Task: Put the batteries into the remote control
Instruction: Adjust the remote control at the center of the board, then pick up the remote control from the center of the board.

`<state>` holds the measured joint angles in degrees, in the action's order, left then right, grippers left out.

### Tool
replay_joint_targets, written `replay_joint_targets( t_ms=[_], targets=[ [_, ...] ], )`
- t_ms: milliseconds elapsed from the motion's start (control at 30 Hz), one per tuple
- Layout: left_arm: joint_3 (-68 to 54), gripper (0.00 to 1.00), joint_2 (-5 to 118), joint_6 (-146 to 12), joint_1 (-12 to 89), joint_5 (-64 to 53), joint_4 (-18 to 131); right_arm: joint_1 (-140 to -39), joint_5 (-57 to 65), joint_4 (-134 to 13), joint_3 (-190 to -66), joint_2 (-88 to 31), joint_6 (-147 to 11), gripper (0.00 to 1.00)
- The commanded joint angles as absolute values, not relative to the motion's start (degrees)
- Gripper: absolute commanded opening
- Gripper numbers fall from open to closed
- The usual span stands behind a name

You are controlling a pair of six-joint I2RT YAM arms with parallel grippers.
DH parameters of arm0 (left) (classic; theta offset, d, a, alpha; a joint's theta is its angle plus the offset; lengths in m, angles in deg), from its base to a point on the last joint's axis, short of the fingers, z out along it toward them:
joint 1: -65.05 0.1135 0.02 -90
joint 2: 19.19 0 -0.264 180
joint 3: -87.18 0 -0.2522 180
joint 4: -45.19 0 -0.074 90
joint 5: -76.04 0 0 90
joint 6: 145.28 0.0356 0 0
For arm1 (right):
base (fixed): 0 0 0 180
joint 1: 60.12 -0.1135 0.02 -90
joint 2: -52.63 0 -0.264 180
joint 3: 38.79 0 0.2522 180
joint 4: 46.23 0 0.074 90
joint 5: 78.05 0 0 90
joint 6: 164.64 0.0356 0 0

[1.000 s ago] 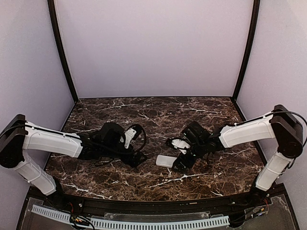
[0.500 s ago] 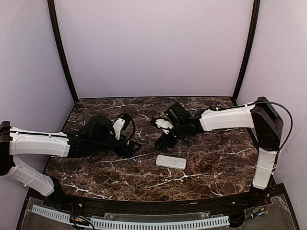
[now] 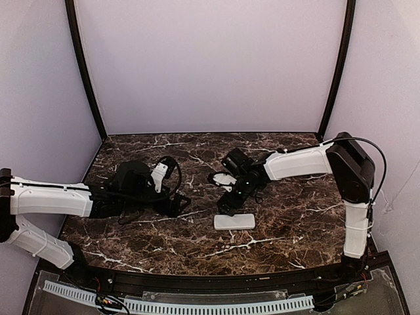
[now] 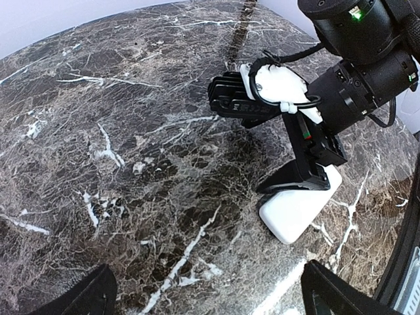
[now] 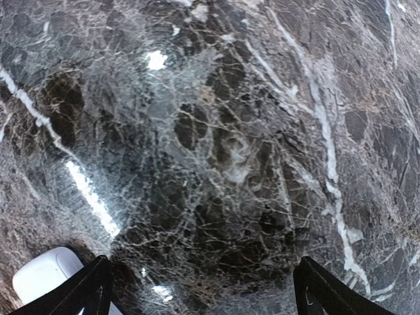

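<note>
The right gripper (image 5: 201, 260) is seen lowered and held farther out over the table (image 3: 282, 239) than a second ago. Its fingers (image 4: 293, 178) are now set against the far edge of the remote control (image 3: 234, 222), toward the end nearer the left arm. Whether the fingertips are touching the white shell or are held just clear of it cannot be told. The jaws are spread wide and nothing is held between them. In the right wrist view only dark marble is seen in the gap, and a rounded corner of the remote control is glimpsed just outside one finger.

The remote control is laid flat on the table with its plain white back turned up. It is placed just beneath and beside the right gripper's fingers, and well off to the side of the left gripper (image 4: 208, 269), toward the right arm. It is found in nearly the same spot as half a second ago, though its long side appears slightly turned.

The left gripper is raised and slightly shifted from a second ago. It is held well above the marble with its jaws opened wide and nothing between them, and its opening is pointed toward the remote control and the right gripper's fingers.
</note>
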<state>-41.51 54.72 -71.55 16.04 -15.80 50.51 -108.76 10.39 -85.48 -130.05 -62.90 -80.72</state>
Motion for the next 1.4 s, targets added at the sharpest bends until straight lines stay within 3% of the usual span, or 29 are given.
replay_joint_targets(
  t_ms=[0, 300, 433, 600, 900, 1367],
  targets=[
    [-42.49, 0.99, 54.48, -71.87, 16.3, -16.34, 50.48, -110.27, 2.94, -88.86, -128.45, -61.31, -85.32, 0.95],
    [-42.15, 0.98, 56.72, -72.0, 16.29, -14.3, 49.27, -112.68, -2.87, -90.51, -122.81, -55.9, -85.94, 0.94],
    [-41.58, 0.94, 59.43, -73.28, 15.94, -10.83, 48.1, -111.93, -1.0, -88.21, -121.9, -50.4, -82.12, 0.96],
    [-39.06, 0.91, 64.3, -74.12, 10.78, -17.19, 48.19, -109.72, 1.9, -82.77, -120.84, -40.21, -77.18, 0.99],
    [-26.96, 0.92, 78.06, -69.29, 5.41, -11.99, 53.01, -105.21, 9.34, -70.5, -108.39, -20.34, -66.12, 0.99],
    [-7.92, 0.88, 94.06, -65.46, 1.22, -10.53, 65.7, -98.96, 3.77, -66.68, -93.06, -3.9, -52.03, 0.99]
  ],
)
